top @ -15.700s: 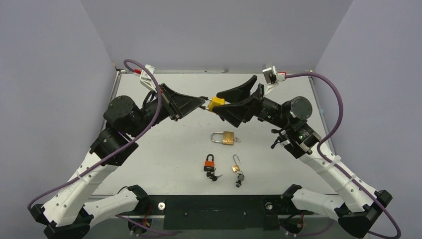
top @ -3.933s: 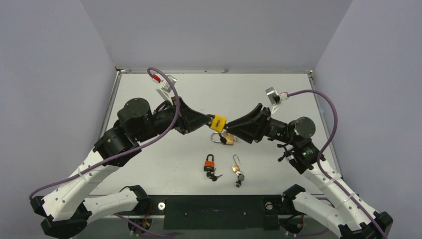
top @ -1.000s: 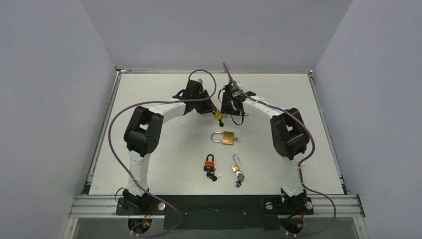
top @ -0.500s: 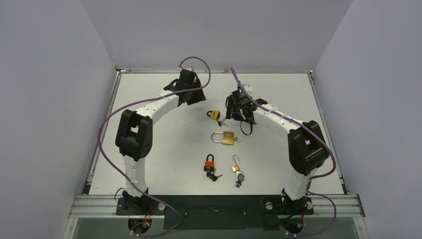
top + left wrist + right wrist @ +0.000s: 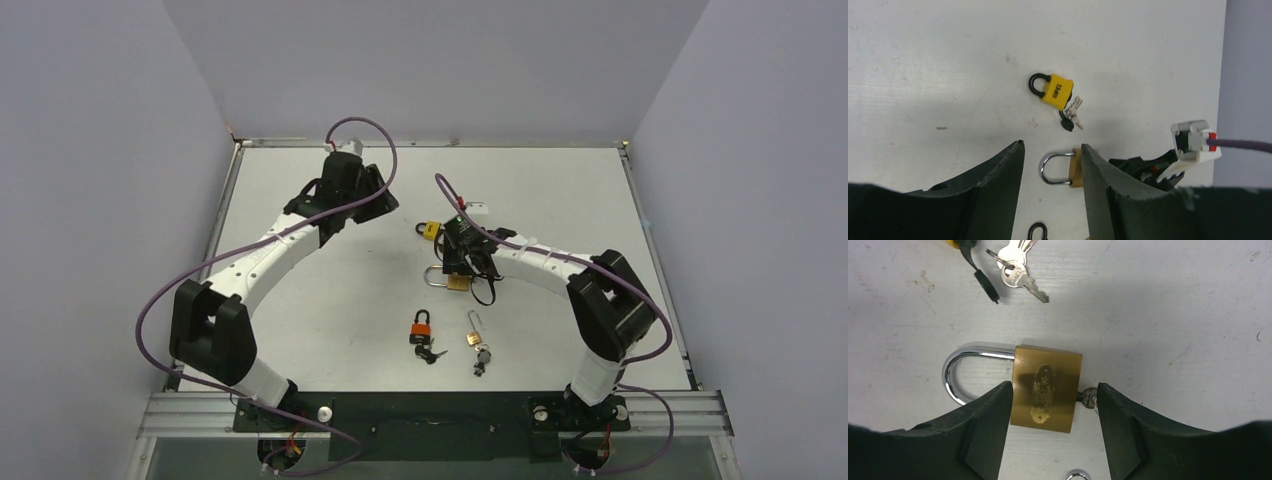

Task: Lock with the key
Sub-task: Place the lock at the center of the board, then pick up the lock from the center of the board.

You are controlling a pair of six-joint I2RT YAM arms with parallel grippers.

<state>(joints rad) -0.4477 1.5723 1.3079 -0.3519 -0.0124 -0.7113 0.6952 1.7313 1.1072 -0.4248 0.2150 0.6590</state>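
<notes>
The left gripper [image 5: 1050, 148] hangs above the table [image 5: 923, 60], fingers apart and empty. The yellow lock [image 5: 1057, 91] lies mid-table (keys [image 5: 1072, 114] beside it). Just nearer, the right gripper [image 5: 1053, 388] straddles the brass lock [image 5: 1048, 375], fingers spread wide and seemingly not touching it, a key [image 5: 1089, 397] in its base.

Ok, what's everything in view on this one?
yellow padlock: one, yellow, black shackle, far centre
key bunch: one, silver, next to the yellow padlock
large brass padlock: one, brass, chrome shackle, mid-table
inserted key: one, silver, in its base
orange padlock: one, orange, near centre
black keys: one set, just below it
small brass padlock: one, brass, right of the orange one
black-headed key: one, below it
table: one, white
left gripper: black, open, empty
right gripper: black, open, straddling the large brass padlock
</notes>
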